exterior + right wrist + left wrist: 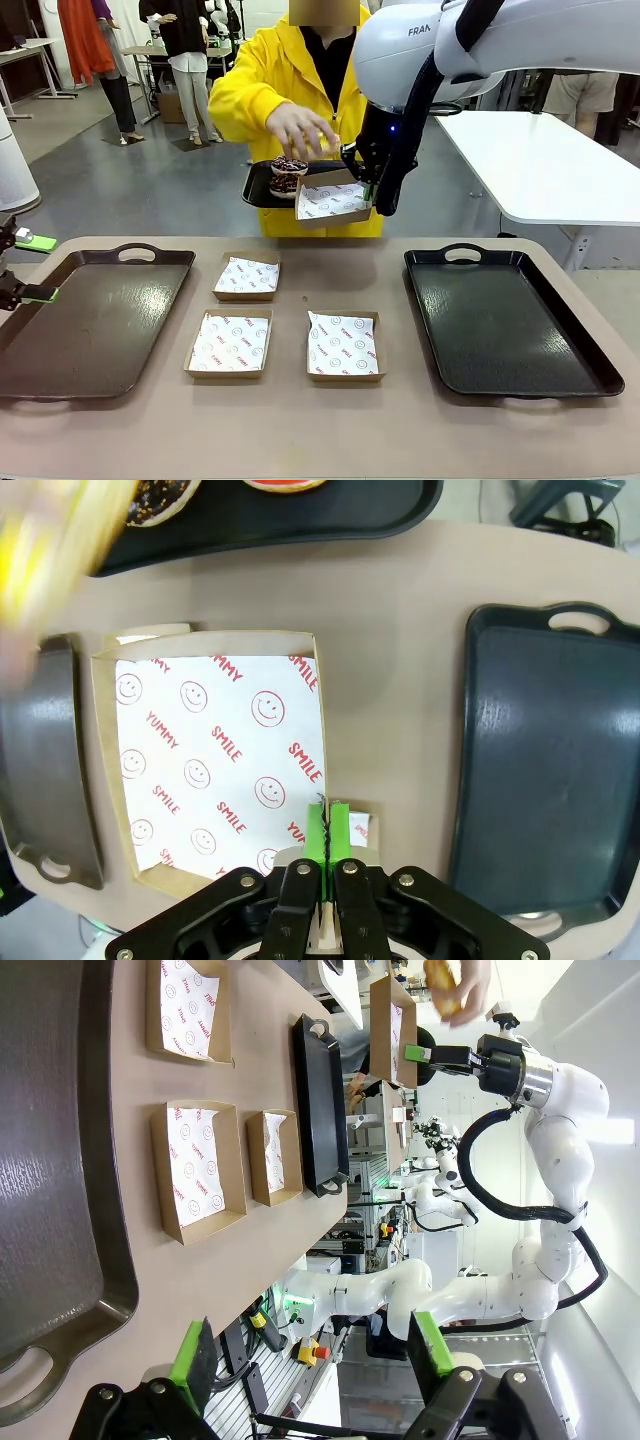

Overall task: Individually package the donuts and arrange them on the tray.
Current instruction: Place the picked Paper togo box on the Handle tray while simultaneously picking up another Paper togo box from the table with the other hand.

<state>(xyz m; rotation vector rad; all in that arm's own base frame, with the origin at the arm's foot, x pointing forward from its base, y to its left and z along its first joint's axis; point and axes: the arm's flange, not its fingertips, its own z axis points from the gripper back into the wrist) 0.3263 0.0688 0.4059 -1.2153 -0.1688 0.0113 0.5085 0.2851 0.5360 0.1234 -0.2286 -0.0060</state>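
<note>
Tan table, wide. Brown tray lies at robot's left, black tray at its right

Person in yellow jacket stands at far side, holding a small tray in the air past the far edge

Right arm reaches across the middle, well up off the table

Three paper-lined boxes lie flat between the two big trays: back box, front-left box, front-right box

Fourth box is up in the air, tilted, just beside the small tray, smiley-print liner facing up

Right gripper is clenched on the fourth box's right wall, green pads pinching the cardboard edge

Left gripper hovers well up at the table's left edge, next to the brown tray, released, fingers spread wide

Donuts: chocolate donut and red donut sit on the small tray. Yellow donut is gripped in the person's hand, above the small tray and near the fourth box
</note>
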